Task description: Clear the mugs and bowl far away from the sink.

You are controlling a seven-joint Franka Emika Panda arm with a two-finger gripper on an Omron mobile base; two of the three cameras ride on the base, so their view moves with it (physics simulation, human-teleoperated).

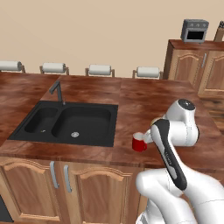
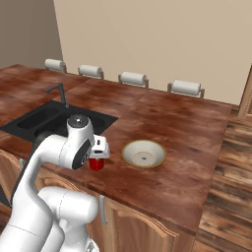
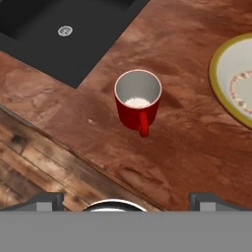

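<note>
Fingers [image 3: 126, 201] spread above red mug [image 3: 138, 104] — seemingly unlabelled.

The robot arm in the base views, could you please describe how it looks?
The glossy white arm is built of rounded segments with dark grey joint caps and a black strip along one link. Its gripper has two small dark grey finger tips.

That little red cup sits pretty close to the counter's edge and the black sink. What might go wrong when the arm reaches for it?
The small red mug stands upright near the front edge of the brown wooden counter; a clumsy nudge from the open gripper might tip it or push it off. Its handle faces the gripper, which may hinder a clean grasp. Dragged sideways, it might strike the wide cream bowl or slide into the black sink.
</note>
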